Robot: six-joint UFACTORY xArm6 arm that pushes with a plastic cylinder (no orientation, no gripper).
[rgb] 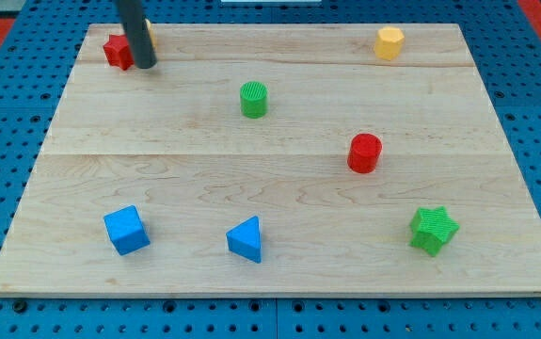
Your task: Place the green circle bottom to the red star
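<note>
Wooden board [279, 188] fills most of the view, resting on blue pegboard [7, 311].

Dark rod enters from the view's top; my tip [145, 64] sits at board's 10 o'clock corner, touching or just beside the red star [117, 51] on that star's 3 o'clock side. No gripper is fitted, so no open or closed state applies.

Blue cube [126, 231] at board's 7 o'clock. Green star [433, 230] at 4 o'clock. Blue triangular block [246, 239] at 6 o'clock.

Red cylinder [365, 153] right of centre. Green circle [254, 99], 1 upright cylinder, lies at 4 o'clock from the red star, well apart from it and from my tip. Yellow hexagonal block [389, 43] at 1 o'clock.
</note>
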